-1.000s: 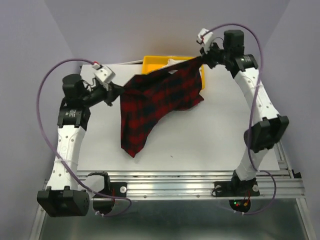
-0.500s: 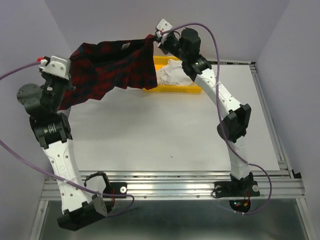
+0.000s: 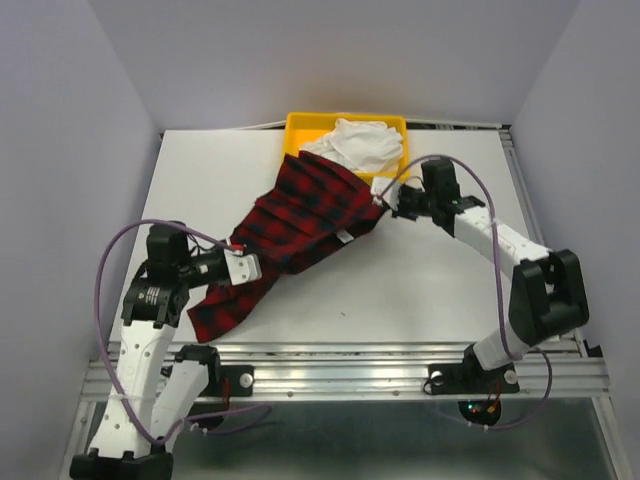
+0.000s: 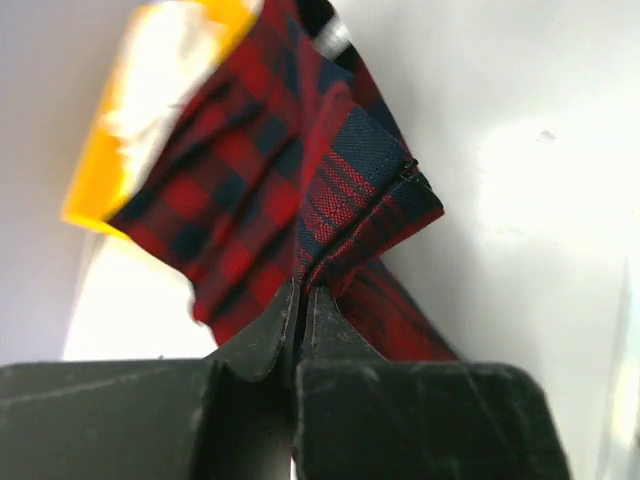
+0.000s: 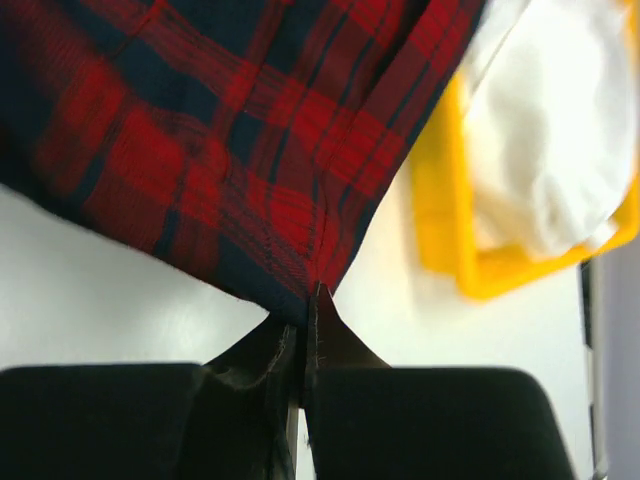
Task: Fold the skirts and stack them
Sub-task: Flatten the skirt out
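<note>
Tartan skirt, red and black, lies strung out on a diagonal over the white table, running from the near-left part up to the yellow tray at the back.

On your left, the left gripper sits high over the table with its jaws pressed together on the skirt's near-left edge. In the left wrist view the left gripper pinches a doubled fold of the plaid, and a stitched corner of the cloth stands up just past the tips. Below that grip, a loose end of the skirt trails toward the table's near edge.

Moving toward the middle, you see the cloth bunched in long pleats, and its far corner reaches the tray's front-left wall. Whether it rests on that wall or only covers it from above, you cannot tell.

Inside the tray lies a heap of white cloth; what garment it is cannot be made out.

On your right, the right gripper is clamped on the skirt's right-hand corner, just in front of the tray. The right wrist view shows the right gripper with its jaws closed on the very edge of the hem, with the tray and the white cloth beyond it.
</note>
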Tool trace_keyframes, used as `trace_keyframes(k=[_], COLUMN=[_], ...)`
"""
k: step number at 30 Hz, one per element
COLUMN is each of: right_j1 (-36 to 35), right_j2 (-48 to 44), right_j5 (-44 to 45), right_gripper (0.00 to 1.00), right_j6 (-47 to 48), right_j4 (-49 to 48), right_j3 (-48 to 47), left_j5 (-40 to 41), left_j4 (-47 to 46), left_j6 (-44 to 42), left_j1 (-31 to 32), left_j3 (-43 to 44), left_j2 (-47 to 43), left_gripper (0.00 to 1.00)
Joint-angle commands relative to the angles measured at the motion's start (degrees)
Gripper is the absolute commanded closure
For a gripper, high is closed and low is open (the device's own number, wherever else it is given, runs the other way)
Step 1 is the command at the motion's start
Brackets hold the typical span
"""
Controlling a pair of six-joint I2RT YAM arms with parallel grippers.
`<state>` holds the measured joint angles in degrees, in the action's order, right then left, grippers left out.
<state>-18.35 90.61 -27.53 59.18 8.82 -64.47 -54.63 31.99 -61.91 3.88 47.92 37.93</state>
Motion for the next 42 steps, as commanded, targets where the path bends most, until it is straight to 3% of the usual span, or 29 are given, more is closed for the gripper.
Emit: trace_keyframes(k=[1,2,4,5,6,7,8,11,15,18,21,24,27,29,34,42], right_j1=[3.93,3.93,3.93,3.93,3.93,3.93,3.93,3.93,3.93,6.47,8.76,9.56,9.56,10.09,10.09,5.34], right_j2=[-14.82,-16.76,-20.45,-20.91,-21.08,-21.09,-21.09,-21.35,-22.67,-20.4,-15.92,-9.94,-6.15,-2.74,4.57,15.46], right_j5=[-0.33,0.45,1.68,3.6,5.1,6.6,8.18,13.37,15.48,16.89,17.68,20.3,27.23,30.07,15.16,9.95], right_gripper=[0.99,0.96,0.86,0.74,0.38,0.18,0.01,0.0,0.0,0.03,0.07,0.11,0.12,0.19,0.34,0.55], right_j6=[15.42,19.18,22.81,23.87,24.57,23.62,23.18,20.81,19.49,15.64,8.26,5.5,5.26,-0.16,-14.67,-24.98], right_j4=[15.15,16.83,20.69,21.32,23.5,24.13,24.14,24.23,24.93,24.67,24.67,28.25,28.27,29.14,46.42,50.24], right_j3=[6.0,9.5,12.25,13.91,14.36,14.72,14.81,14.2,11.39,5.61,-0.9,-7.93,-7.7,-8.91,-21.9,-21.58], left_j5=[0.05,-0.12,-0.47,-0.65,-0.56,-0.04,0.83,4.97,4.71,7.68,8.66,20.13,24.39,26.59,32.81,34.42], left_j4=[16.58,21.05,24.16,23.65,22.69,19.9,19.87,11.45,11.62,6.88,4.85,-2.16,-0.62,0.0,-0.26,4.47], left_j6=[-19.88,-25.75,-29.22,-27.93,-26.52,-25.03,-23.1,-12.73,-10.19,6.2,10.91,22.05,19.91,18.85,9.64,2.07], left_j1=[4.72,5.69,9.37,10.87,13.84,15.35,16.85,19.93,20.11,20.03,19.24,19.24,19.24,19.76,23.8,25.83], left_j3=[0.24,0.33,0.33,0.33,0.33,0.42,0.42,1.99,6.47,9.81,10.88,11.58,15.09,16.67,14.31,13.25], left_j2=[2.84,4.5,5.66,6.01,5.84,5.75,5.57,5.48,10.05,14.17,19.08,24.96,33.57,38.41,44.67,55.31], left_gripper=[0.96,0.87,0.72,0.46,0.29,0.12,0.03,0.02,0.04,0.12,0.21,0.27,0.34,0.39,0.47,0.66])
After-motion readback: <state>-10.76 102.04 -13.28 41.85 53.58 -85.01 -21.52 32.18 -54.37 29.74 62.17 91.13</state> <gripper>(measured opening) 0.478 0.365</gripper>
